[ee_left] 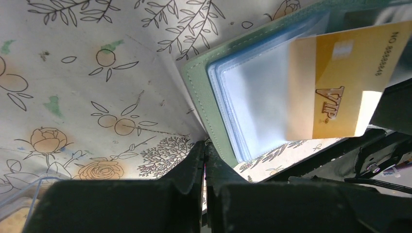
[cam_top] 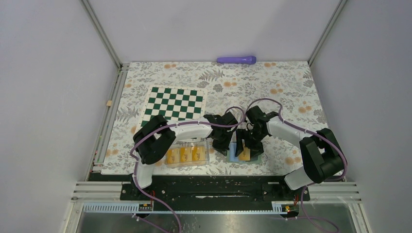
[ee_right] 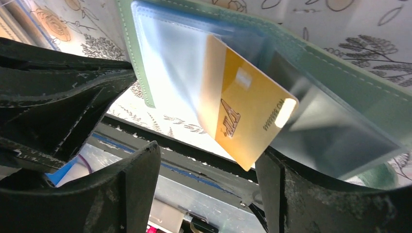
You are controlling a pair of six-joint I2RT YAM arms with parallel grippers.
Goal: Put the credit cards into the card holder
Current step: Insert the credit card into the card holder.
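**A:** Two arms meet low over the near middle of the floral cloth (cam_top: 291,97) in the top view. What lies under them?

**B:** The card holder (cam_top: 233,157) lies open just right of the clear box (cam_top: 208,145), with one credit card (cam_top: 244,154) on it. More credit cards (cam_top: 186,154) show as three orange patches side by side in the box. The left gripper (cam_top: 226,149) comes at the holder from the left and the right gripper (cam_top: 250,145) hangs above it.

**A:** What else is on the cloth?

**B:** A green-and-white checkerboard mat (cam_top: 176,103) lies farther back on the left. A purple object (cam_top: 236,59) rests against the far wall.

**A:** What does the left wrist view show?

**B:** The fingers are pressed together, their tips right at a corner of the holder's green cover. I cannot tell whether they pinch it. The gold card reads "VIP". One long edge sits under the clear sleeves (ee_left: 252,102) and the rest sticks out.

**A:** And the right wrist view?

**B:** The jaws stand apart, one finger on each side of the card. The card's lower corner is close to one finger, and the other finger is well clear, so nothing is clamped. The card is tilted, with only its far edge slipped into a sleeve on the holder's light blue inside.
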